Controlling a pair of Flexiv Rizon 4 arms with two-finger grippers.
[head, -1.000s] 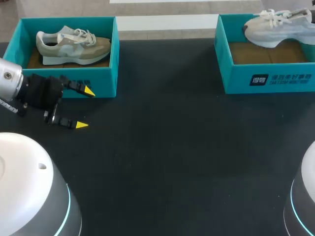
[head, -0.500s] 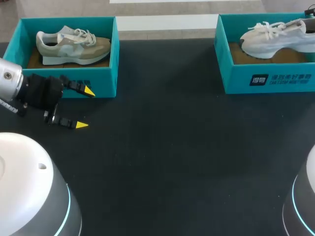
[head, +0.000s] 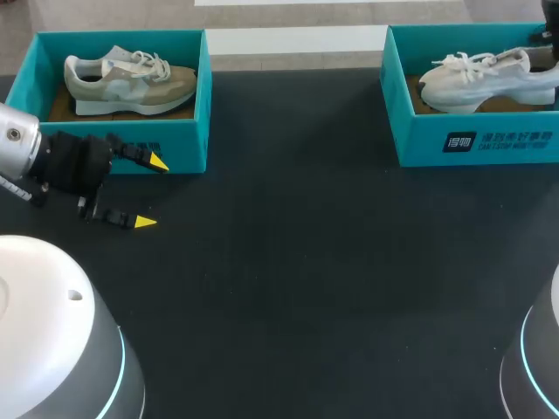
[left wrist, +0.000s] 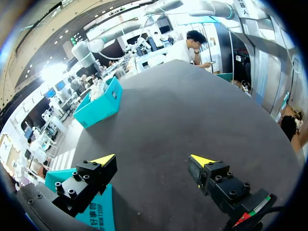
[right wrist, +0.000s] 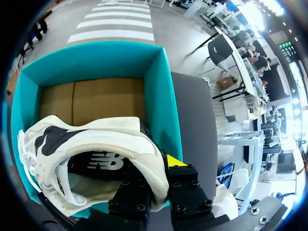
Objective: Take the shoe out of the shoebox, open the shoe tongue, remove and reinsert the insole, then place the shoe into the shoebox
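our right gripper [right wrist: 155,175] is clamping the heel collar of the white sneaker [head: 485,78], with one finger outside and the other hidden inside the shoe. the sneaker is being lowered into the teal shoebox [head: 472,144] at the far right of the black surface [head: 306,262], toe pointing left and heel tilting up. our left gripper [head: 150,192] is hovering with its fingers spread wide, gripping nothing, just in front of a second teal shoebox [head: 183,144] at the far left, where a beige sneaker [head: 131,80] is lying.
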